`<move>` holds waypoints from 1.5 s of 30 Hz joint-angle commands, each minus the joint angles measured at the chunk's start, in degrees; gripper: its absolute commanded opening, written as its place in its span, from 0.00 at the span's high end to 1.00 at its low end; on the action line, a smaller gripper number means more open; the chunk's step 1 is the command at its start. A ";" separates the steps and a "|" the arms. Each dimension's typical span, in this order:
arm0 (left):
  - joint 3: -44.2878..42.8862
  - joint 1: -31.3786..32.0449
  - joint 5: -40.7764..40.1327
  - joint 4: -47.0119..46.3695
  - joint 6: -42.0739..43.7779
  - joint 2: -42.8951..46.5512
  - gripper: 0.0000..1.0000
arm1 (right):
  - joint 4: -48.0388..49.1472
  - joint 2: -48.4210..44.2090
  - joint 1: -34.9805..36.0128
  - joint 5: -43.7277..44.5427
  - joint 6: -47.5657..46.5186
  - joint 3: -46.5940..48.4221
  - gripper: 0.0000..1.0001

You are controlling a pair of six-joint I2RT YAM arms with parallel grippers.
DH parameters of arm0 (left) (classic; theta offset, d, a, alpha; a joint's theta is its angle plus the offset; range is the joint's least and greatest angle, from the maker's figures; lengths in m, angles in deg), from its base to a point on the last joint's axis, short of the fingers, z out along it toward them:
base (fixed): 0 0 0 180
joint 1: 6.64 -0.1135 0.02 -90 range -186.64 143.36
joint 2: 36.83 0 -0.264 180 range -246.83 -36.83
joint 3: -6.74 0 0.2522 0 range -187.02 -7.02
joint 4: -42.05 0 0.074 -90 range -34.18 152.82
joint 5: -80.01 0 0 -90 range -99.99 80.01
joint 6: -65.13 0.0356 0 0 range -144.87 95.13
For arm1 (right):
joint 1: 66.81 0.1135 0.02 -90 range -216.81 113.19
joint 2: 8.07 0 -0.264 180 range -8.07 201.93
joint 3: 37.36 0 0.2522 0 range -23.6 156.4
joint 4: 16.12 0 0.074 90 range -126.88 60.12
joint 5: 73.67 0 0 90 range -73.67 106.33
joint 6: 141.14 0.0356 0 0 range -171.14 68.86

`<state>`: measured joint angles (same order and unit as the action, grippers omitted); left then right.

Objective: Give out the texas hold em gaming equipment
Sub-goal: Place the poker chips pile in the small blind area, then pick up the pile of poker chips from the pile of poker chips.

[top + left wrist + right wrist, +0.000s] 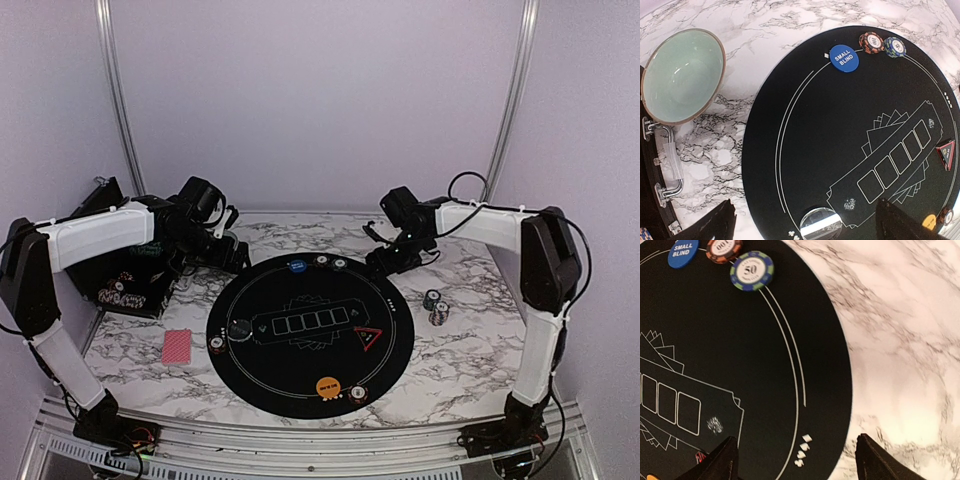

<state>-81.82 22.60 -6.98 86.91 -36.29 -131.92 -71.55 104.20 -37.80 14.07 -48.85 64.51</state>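
Observation:
On the black mat (300,300) a blue "small blind" disc (296,266) lies at the far rim beside two striped chips (321,261) (340,264). A dark shiny disc (238,329) and a chip (216,343) sit at the left rim, and a red triangle marker (368,338) lies to the right. An orange disc (328,385) and a chip (358,393) are at the near rim. Red-backed cards (177,346) lie left of the mat. My left gripper (806,202) hovers open above the mat's far left edge. My right gripper (796,438) is open over the mat's far right edge, empty.
A teal bowl (682,75) stands on the marble beside the mat's far left edge. A black box (120,285) holding more chips sits at the left. Two short chip stacks (432,299) (438,316) stand on the marble right of the mat.

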 commanded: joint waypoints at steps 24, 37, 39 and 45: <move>0.54 -0.31 1.13 -0.60 -0.36 0.89 0.01 | 4.15 -13.06 -12.58 6.28 5.49 -19.50 0.36; 0.56 -0.24 1.26 -0.68 -0.27 0.87 0.01 | 4.92 -10.47 -12.58 5.30 5.64 -20.06 0.40; 0.57 -0.32 1.22 -0.64 -0.26 0.92 0.01 | 4.94 -10.30 -12.58 5.32 5.68 -20.26 0.40; 0.54 -0.32 1.24 -0.63 -0.27 0.87 0.01 | 5.26 -9.89 -12.51 5.26 5.71 -21.02 0.46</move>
<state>-81.82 22.60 -6.35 86.91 -36.40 -131.92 -67.49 93.51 -50.10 19.45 -43.63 43.68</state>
